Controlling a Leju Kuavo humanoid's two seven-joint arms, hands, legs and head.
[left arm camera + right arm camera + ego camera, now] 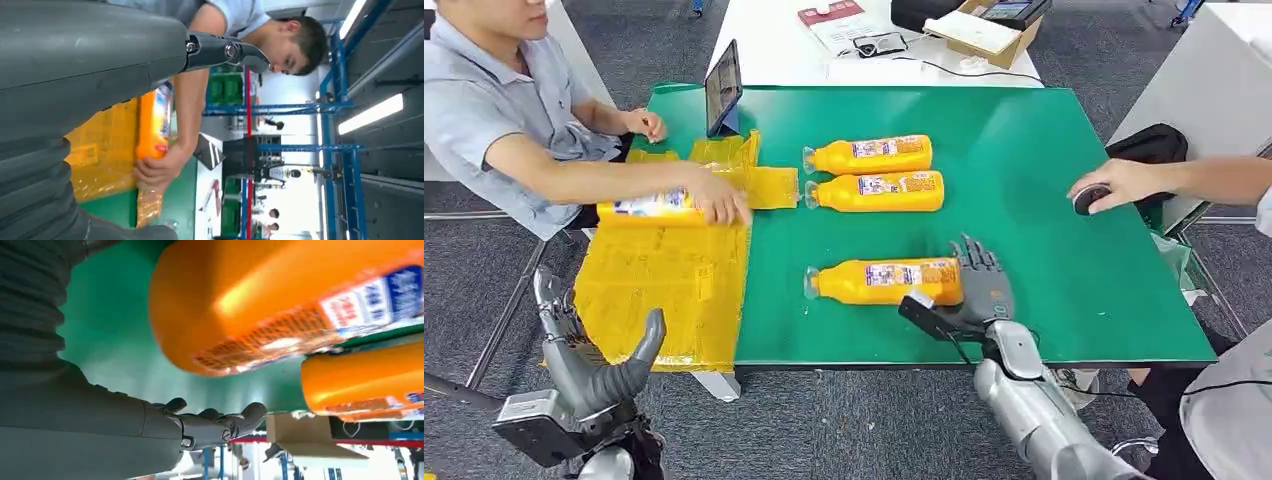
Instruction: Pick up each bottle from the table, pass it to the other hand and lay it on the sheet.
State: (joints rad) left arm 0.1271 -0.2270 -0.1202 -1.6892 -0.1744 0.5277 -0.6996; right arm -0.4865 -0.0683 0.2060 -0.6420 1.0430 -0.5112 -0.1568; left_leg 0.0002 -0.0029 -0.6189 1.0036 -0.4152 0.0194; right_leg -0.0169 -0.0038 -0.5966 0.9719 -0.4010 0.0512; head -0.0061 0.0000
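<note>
Right robot hand [977, 290], in the head view, spreads its fingers at the base end of the near bottle [884, 281], holding nothing. That bottle lies on the green table [1044, 200], long axis left-right, cap leftward toward the yellow sheet [664, 280]. Left robot hand [589, 350] hangs empty, fingers apart, farther off. From the right wrist view, the near bottle's [260, 305] rounded base looms just beside the fingers [215, 422], apparently untouched.
</note>
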